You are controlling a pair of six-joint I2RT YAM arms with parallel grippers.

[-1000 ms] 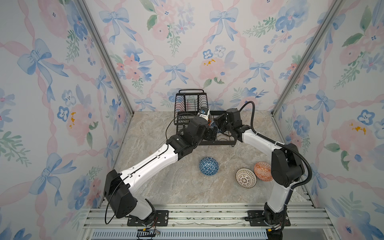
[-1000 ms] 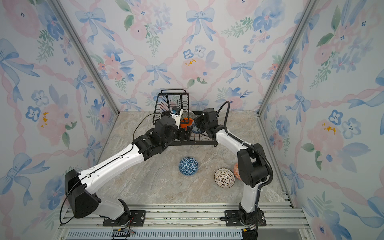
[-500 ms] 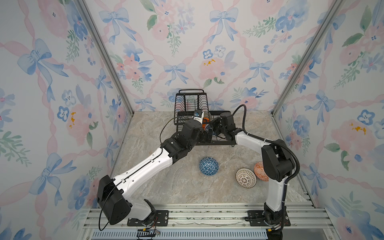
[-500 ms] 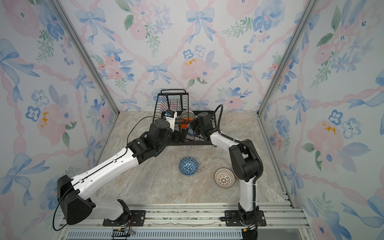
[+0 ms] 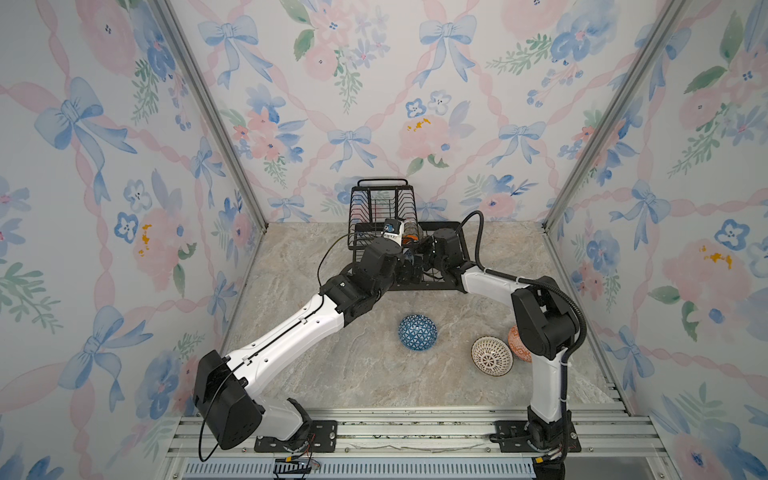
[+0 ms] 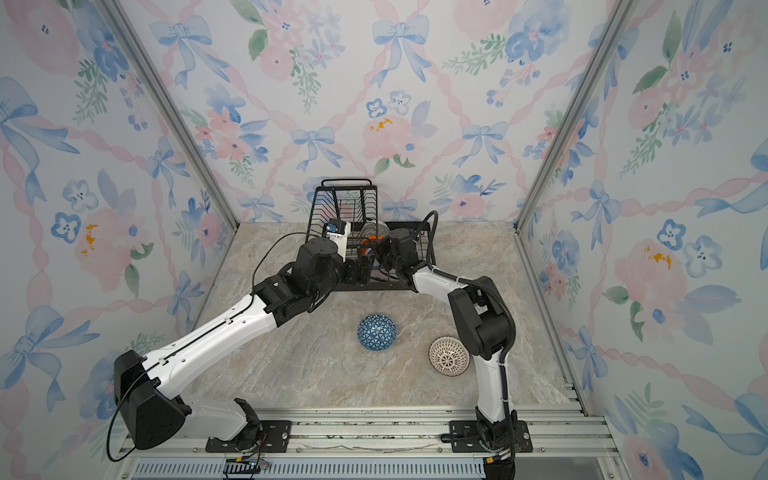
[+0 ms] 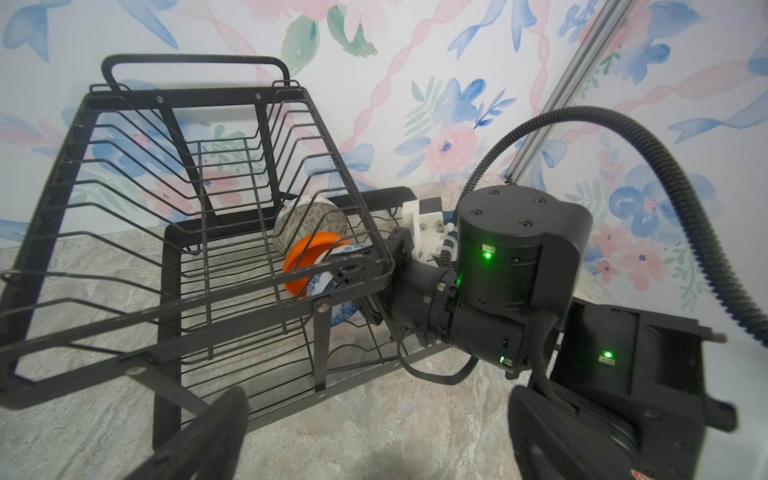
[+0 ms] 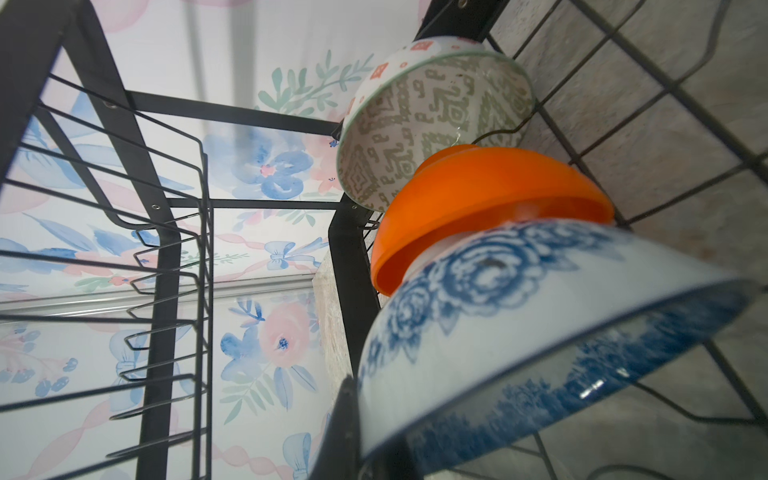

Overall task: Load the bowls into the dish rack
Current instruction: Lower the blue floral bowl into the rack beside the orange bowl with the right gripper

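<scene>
We see the dish rack (image 5: 382,208) at the far middle of the tabletop (image 5: 353,365), backed against the wall, with its upper basket (image 7: 124,174) bare of dishes. Three bowls stand on edge in a row in the lower tray (image 7: 170,257), on the right of the basket. The pale green bowl (image 7: 311,224) is farthest, the orange bowl (image 7: 309,257) leans against it, and the blue-floral bowl (image 8: 519,332) is nearest, nested against the orange one. Our right claw (image 7: 363,301) reaches into the tray from the near right, and its jaws are pinched tight on the wall of the blue-floral bowl, which fills the right wrist view. Our left claw (image 7: 378,399) hangs just in front of the rack's near edge, on the left of the right arm's wrist. Its jaws are spread as wide as they go, with nothing between them but bare tabletop. The other three bowls sit well apart from the rack on the near right of the tabletop. The blue triangle-patterned bowl (image 5: 417,332) sits upright near the middle. Right of it, the white lattice bowl (image 5: 492,356) is tipped so that we look into it. The orange-red bowl (image 5: 515,343) is just beside that one, mostly hidden behind the right arm's elbow.
</scene>
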